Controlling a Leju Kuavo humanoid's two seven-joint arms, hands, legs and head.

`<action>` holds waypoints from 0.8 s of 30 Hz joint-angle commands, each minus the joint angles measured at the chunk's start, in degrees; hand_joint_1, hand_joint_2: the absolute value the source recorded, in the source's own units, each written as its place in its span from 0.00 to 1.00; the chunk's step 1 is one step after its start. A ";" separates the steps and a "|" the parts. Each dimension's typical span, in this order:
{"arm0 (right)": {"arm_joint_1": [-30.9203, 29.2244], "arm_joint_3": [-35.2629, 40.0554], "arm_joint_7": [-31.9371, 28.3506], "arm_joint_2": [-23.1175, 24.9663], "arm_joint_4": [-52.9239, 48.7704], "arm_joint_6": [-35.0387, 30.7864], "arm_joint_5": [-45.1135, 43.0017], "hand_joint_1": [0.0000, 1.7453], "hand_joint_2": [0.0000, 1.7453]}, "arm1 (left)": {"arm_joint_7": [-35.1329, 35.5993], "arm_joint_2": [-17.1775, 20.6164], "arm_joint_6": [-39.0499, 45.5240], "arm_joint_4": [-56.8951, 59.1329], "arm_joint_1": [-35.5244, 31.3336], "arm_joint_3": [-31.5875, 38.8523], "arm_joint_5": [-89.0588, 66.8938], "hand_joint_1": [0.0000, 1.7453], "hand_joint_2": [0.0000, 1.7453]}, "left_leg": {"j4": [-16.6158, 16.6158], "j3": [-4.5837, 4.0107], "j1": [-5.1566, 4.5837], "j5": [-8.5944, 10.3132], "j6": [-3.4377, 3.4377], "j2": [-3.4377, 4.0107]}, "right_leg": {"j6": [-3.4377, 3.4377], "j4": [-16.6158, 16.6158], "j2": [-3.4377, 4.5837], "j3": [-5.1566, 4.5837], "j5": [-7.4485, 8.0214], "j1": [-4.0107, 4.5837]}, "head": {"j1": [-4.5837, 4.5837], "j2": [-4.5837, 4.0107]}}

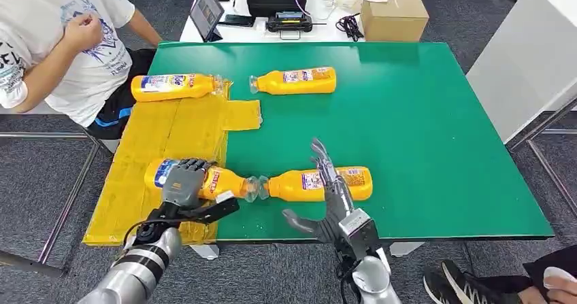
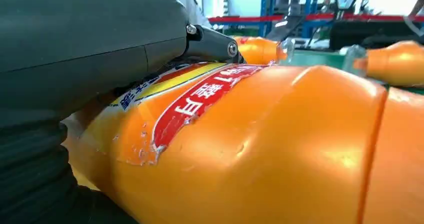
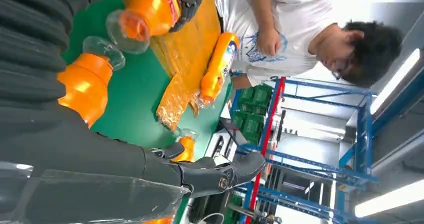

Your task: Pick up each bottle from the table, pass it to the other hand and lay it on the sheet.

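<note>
While I hold the rig at this station, my left hand is clasped over the body of an orange bottle lying on its side at the tabletop's 7 o'clock, its base on the yellow sheet and its clear cap over the green surface. In the left wrist view its label carries white Chinese characters on a red band, which I cannot read with confidence, beside a yellow panel with blue print. My right hand is released, fingers spread and extended over a second orange bottle lying cap to cap with the first at 6 o'clock; I cannot tell whether it touches it. A third bottle lies on the sheet at 10 o'clock, with blue lettering on a white-and-yellow label, illegible at this size. A fourth bottle lies on the green surface at 11 o'clock. All four are orange-yellow with clear caps. A person in a white printed shirt sits at the far left.
</note>
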 commanded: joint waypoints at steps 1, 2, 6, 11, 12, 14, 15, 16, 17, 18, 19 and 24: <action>-0.94 -1.12 0.43 0.10 1.42 0.30 -0.01 0.00 1.00 | 2.99 2.12 0.01 3.95 -2.85 -2.67 -1.77 1.00 1.00 | -0.01 0.14 0.07 -0.06 -0.09 0.09 | -0.10 -0.04 0.06 0.13 -0.03 0.08 | 0.00 0.00; -0.97 -1.11 0.43 0.16 1.52 0.29 -0.01 0.00 1.00 | 3.61 2.15 -0.09 4.12 -2.96 -2.79 -2.08 1.00 1.00 | -0.02 0.10 0.04 -0.04 -0.07 0.09 | -0.08 -0.03 0.05 0.08 -0.02 0.05 | -0.02 0.00; -0.92 -1.00 0.83 0.14 1.39 0.92 0.21 0.00 1.00 | 9.78 3.28 -1.78 5.80 -4.86 -3.89 -5.75 1.00 1.00 | 0.03 0.16 0.11 -0.10 -0.12 0.04 | -0.14 -0.03 0.00 0.18 -0.08 0.11 | -0.02 0.00; -1.15 -0.31 1.30 0.23 2.03 1.72 0.45 0.00 1.00 | 16.62 4.80 -4.83 8.74 -8.02 -5.28 -11.41 1.00 1.00 | 0.01 0.06 0.06 -0.03 -0.08 0.07 | -0.10 0.00 0.04 0.06 -0.01 0.07 | 0.00 0.00; -1.16 -0.12 1.36 0.25 2.14 1.84 0.51 0.00 1.00 | 16.94 4.82 -6.33 9.40 -8.57 -4.79 -11.09 1.00 1.00 | 0.04 0.14 0.12 -0.08 -0.14 0.13 | -0.17 0.02 0.09 0.12 -0.03 0.13 | -0.02 0.00; -1.14 0.19 1.46 0.18 2.11 1.99 0.76 0.00 1.00 | 18.36 5.21 -8.47 10.33 -9.36 -4.71 -11.94 1.00 1.00 | 0.00 0.08 0.06 -0.03 -0.08 0.09 | -0.10 -0.02 0.06 0.07 0.00 0.07 | -0.02 0.00; -1.09 0.22 1.46 0.19 2.08 2.00 0.76 0.00 1.00 | 18.60 5.36 -8.66 10.40 -9.50 -4.91 -12.34 1.00 1.00 | 0.01 0.14 0.11 -0.06 -0.13 0.10 | -0.15 -0.02 0.05 0.14 -0.02 0.12 | 0.00 0.00; -0.98 0.27 1.50 0.21 2.06 2.03 0.79 0.00 1.00 | 18.70 5.36 -9.53 10.85 -9.64 -4.31 -11.84 1.00 1.00 | 0.01 0.14 0.10 -0.06 -0.11 0.12 | -0.13 -0.02 0.08 0.12 -0.02 0.10 | -0.02 0.00; -0.91 0.32 1.54 0.25 2.12 2.06 0.81 0.00 1.00 | 18.43 5.45 -9.67 10.89 -9.67 -4.02 -11.60 1.00 1.00 | -0.01 0.12 0.07 -0.04 -0.09 0.08 | -0.10 -0.01 0.05 0.11 -0.02 0.07 | 0.00 0.00; -0.91 0.32 1.54 0.25 2.12 2.06 0.81 0.00 1.00 | 18.43 5.45 -9.67 10.89 -9.67 -4.02 -11.60 1.00 1.00 | 0.01 0.22 0.11 -0.09 -0.13 0.16 | -0.15 -0.01 0.12 0.20 -0.04 0.12 | -0.02 0.00; -0.91 0.32 1.54 0.25 2.12 2.06 0.81 0.00 1.00 | 18.43 5.45 -9.67 10.89 -9.67 -4.02 -11.60 1.00 1.00 | -0.02 0.22 0.09 -0.07 -0.11 0.17 | -0.12 -0.01 0.13 0.19 -0.02 0.09 | 0.00 0.00; -1.00 0.44 1.77 0.13 2.25 1.98 1.20 0.00 1.00 | 18.67 5.38 -9.85 10.98 -9.61 -3.85 -11.54 1.00 1.00 | -0.01 0.26 0.12 -0.09 -0.13 0.15 | -0.15 -0.02 0.10 0.25 -0.04 0.12 | 0.00 0.00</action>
